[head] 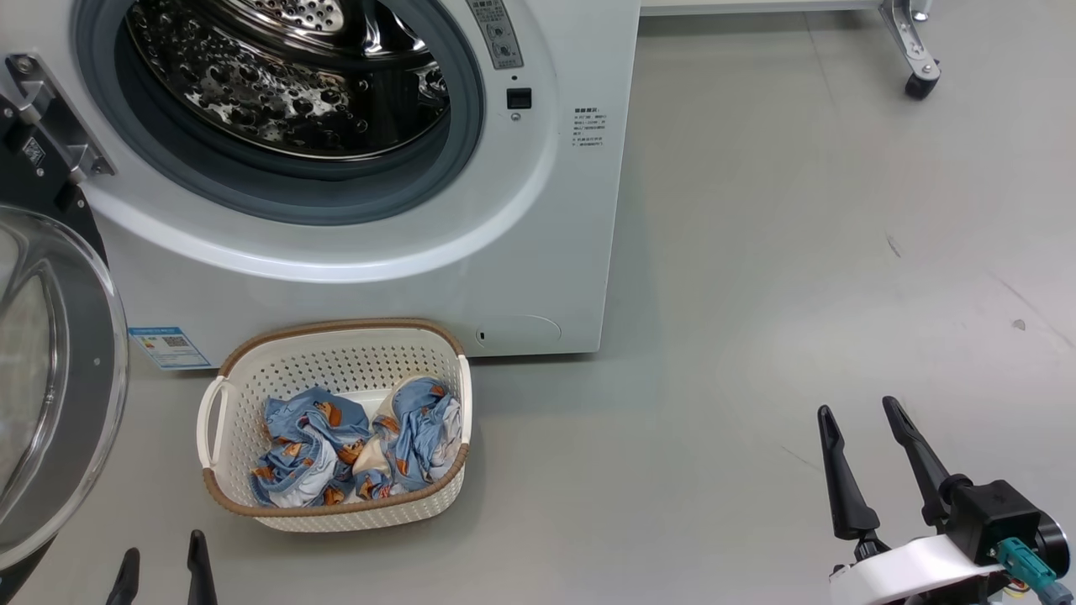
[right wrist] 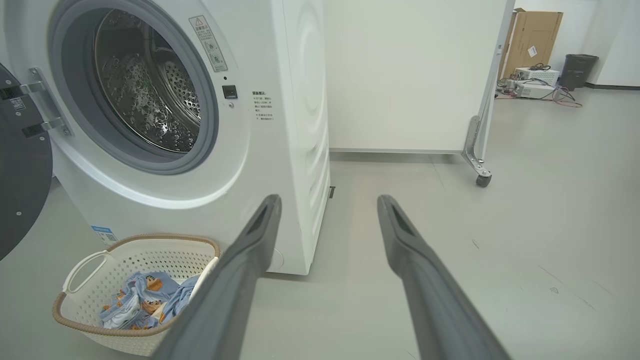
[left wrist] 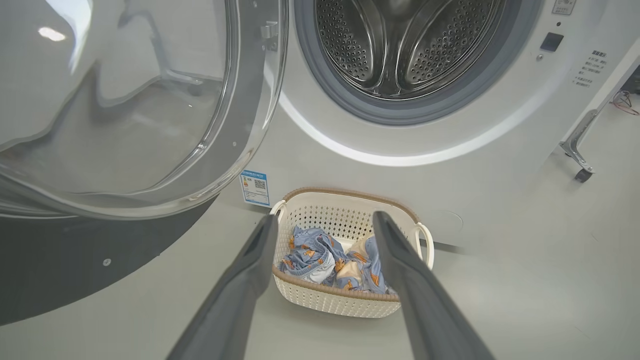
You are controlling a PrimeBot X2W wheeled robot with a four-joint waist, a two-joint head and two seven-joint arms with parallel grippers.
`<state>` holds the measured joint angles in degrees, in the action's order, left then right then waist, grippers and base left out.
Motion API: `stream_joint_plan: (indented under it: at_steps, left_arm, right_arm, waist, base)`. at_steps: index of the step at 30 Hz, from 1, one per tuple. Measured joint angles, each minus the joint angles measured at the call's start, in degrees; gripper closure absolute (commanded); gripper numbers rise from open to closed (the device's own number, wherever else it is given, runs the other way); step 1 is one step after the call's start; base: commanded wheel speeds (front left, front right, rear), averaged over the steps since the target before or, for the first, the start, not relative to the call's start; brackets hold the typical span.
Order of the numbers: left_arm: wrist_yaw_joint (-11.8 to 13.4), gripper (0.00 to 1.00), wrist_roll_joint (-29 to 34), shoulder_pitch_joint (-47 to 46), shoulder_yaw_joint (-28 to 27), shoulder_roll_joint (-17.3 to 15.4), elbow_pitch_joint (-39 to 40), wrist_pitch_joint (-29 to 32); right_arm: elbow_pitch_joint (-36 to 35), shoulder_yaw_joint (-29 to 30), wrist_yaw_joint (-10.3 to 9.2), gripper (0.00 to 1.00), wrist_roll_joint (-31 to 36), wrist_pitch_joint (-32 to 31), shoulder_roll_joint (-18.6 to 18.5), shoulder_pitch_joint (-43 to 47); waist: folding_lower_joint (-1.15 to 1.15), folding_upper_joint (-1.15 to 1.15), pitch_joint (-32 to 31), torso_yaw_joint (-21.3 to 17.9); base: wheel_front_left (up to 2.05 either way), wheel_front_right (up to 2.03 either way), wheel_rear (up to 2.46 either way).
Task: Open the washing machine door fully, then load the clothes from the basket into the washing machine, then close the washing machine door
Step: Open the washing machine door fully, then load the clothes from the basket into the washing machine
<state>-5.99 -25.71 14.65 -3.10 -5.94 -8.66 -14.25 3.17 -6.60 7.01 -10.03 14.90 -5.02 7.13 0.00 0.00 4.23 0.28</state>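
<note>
Left gripper (head: 164,550), right gripper (head: 858,407): spread, empty

Your head camera looks steeply down on the floor (head: 756,294) from in front of the washing machine (head: 538,252), with the drum mouth (head: 277,76) at its upper left and the basket (head: 336,353) below. Your left wrist camera sits low and close, facing the machine's front almost head-on, the swung-out washing machine door (left wrist: 125,125) very near on its left. Your right wrist camera sits low and further right, looking obliquely at the machine's front corner and the room beyond. All three share the basket and drum mouth.
</note>
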Motion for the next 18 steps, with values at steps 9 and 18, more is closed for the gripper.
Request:
stream_joint_plan:
  at_steps: [9,18]
  left_arm:
    - [-0.1,0.00,1.4,0.5,0.1,0.1,-0.2,0.0]
    - [0.0,0.00,3.1,0.4,-3.1,0.3,1.0,0.0]
  right_arm:
    - [-0.1,0.6,0.00,0.00,0.0,0.0,0.1,0.0]
    - [-0.1,1.7,0.00,0.00,0.1,0.0,0.0,0.1]
  waist:
    - [0.00,0.00,0.6,0.1]
    - [0.00,0.00,-0.3,0.7]
  base:
    - [0.00,0.00,0.00]
    - [0.00,0.00,0.00]
